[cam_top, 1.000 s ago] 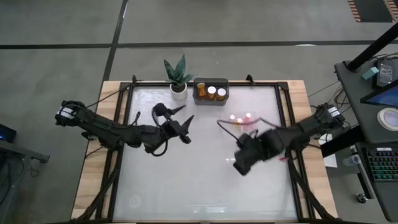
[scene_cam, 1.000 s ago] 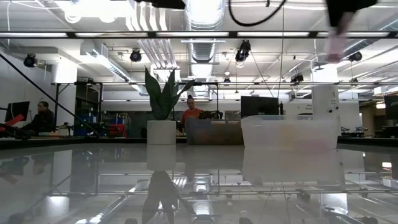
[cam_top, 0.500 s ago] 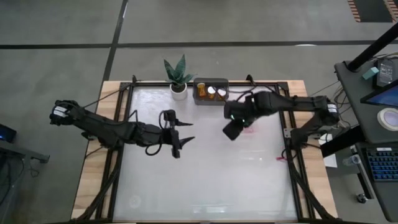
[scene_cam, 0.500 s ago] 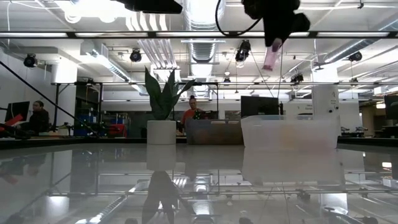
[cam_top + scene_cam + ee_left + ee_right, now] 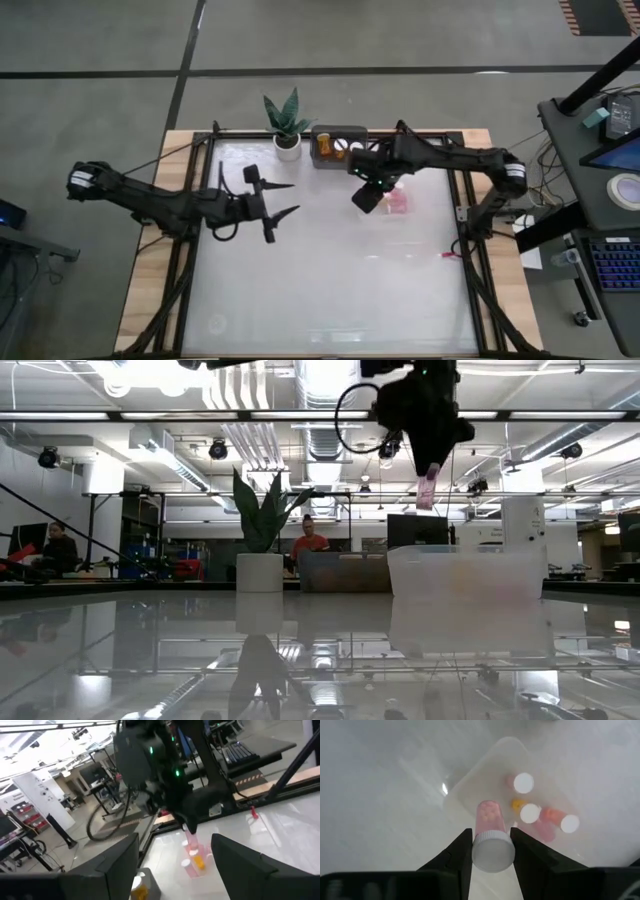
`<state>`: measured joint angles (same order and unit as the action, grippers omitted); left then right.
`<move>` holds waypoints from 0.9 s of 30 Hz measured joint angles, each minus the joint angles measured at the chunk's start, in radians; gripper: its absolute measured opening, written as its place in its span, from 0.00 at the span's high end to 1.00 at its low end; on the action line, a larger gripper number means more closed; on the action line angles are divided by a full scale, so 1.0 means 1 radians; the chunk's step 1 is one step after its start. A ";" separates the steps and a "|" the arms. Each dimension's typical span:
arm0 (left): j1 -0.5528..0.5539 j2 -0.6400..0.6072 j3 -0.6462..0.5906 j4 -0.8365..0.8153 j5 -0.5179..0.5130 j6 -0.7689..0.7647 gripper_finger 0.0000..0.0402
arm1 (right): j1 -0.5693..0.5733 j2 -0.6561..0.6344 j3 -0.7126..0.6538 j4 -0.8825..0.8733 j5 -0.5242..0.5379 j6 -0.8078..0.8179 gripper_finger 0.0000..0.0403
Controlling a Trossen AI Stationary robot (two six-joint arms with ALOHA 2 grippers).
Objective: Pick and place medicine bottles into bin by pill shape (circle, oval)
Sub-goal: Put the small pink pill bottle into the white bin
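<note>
My right gripper (image 5: pixel 366 197) is shut on a small pinkish bottle with a white cap (image 5: pixel 490 832), high above the table and over the near-left part of a clear bin (image 5: pixel 400 204). The low view shows the bottle (image 5: pixel 427 488) hanging above the bin (image 5: pixel 465 573). The bin holds three white-capped bottles (image 5: pixel 530 813) standing on its floor. A grey bin (image 5: pixel 338 133) at the far edge holds amber bottles (image 5: pixel 325 148). My left gripper (image 5: pixel 281 199) is open and empty, above the table left of centre. My right gripper pinches the bottle at its cap end (image 5: pixel 492 852) between its two fingers (image 5: pixel 461 854). The fingers point down from above and the bottle lies along them, cap uppermost. The body (image 5: pixel 427 490) hangs below the fingers, slightly tilted, lifted clear above the clear bin.
A white pot with a green plant (image 5: pixel 287 146) stands at the far edge, left of the grey bin. The glossy white table top (image 5: pixel 320 290) is framed by dark rails. People sit in the room beyond (image 5: pixel 310 543).
My right gripper has carried the pink bottle from the table's near right toward the far edge and left, and it now hangs about as high as before, over the clear bin. My left gripper has drawn back a little toward the table's left edge, staying open.
</note>
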<state>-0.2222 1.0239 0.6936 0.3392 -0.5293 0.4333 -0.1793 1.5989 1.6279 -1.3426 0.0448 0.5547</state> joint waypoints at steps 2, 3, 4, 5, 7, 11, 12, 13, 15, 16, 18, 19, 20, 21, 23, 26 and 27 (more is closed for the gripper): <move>0.000 -0.012 -0.001 -0.002 0.000 0.000 0.42 | -0.010 0.024 0.000 -0.001 0.000 -0.031 0.73; 0.000 -0.014 -0.001 0.000 0.000 0.000 0.42 | -0.015 0.036 0.000 -0.001 0.000 -0.049 0.73; 0.000 -0.015 -0.001 -0.001 0.000 0.000 0.42 | -0.020 0.048 0.000 -0.001 0.000 -0.058 0.73; 0.000 -0.018 -0.003 -0.003 0.000 -0.001 0.42 | -0.024 0.064 0.000 0.000 0.000 -0.070 0.73; 0.000 -0.019 -0.006 -0.006 -0.001 -0.001 0.42 | -0.033 0.089 0.000 0.000 0.000 -0.093 0.73; 0.000 -0.020 -0.010 -0.007 -0.001 0.000 0.42 | -0.046 0.138 0.000 0.001 0.000 -0.128 0.73; 0.000 -0.020 -0.011 -0.006 -0.001 0.000 0.42 | -0.049 0.149 0.000 0.003 0.000 -0.141 0.73; 0.000 -0.021 -0.011 -0.005 -0.002 0.000 0.42 | -0.050 0.160 0.000 0.004 0.000 -0.154 0.73; 0.000 -0.024 -0.012 -0.005 -0.002 0.000 0.42 | -0.052 0.182 0.000 0.009 0.000 -0.167 0.73; 0.000 -0.024 -0.012 -0.003 -0.002 0.000 0.42 | -0.053 0.192 0.000 0.012 0.000 -0.176 0.73; 0.000 -0.024 -0.012 -0.003 -0.002 0.000 0.42 | -0.054 0.212 0.000 0.021 0.000 -0.195 0.73; 0.000 -0.024 -0.012 -0.003 -0.002 0.000 0.42 | -0.054 0.221 0.000 0.024 0.000 -0.205 0.73; 0.000 -0.024 -0.012 -0.003 -0.002 0.000 0.42 | -0.054 0.230 0.000 0.025 -0.001 -0.210 0.73; 0.000 -0.024 -0.012 -0.003 -0.002 0.000 0.42 | -0.054 0.239 0.000 0.025 -0.001 -0.216 0.73; 0.000 -0.024 -0.012 -0.003 -0.002 0.000 0.42 | -0.054 0.258 0.000 0.030 -0.004 -0.226 0.73; 0.000 -0.024 -0.012 -0.003 -0.002 0.000 0.42 | -0.054 0.275 -0.001 0.048 -0.038 -0.243 0.73; 0.000 -0.024 -0.012 -0.003 -0.002 0.000 0.42 | -0.054 0.280 -0.001 0.061 -0.051 -0.251 0.73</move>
<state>-0.2226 0.9997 0.6811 0.3359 -0.5312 0.4335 -0.2329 1.8794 1.6268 -1.2820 -0.0058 0.3037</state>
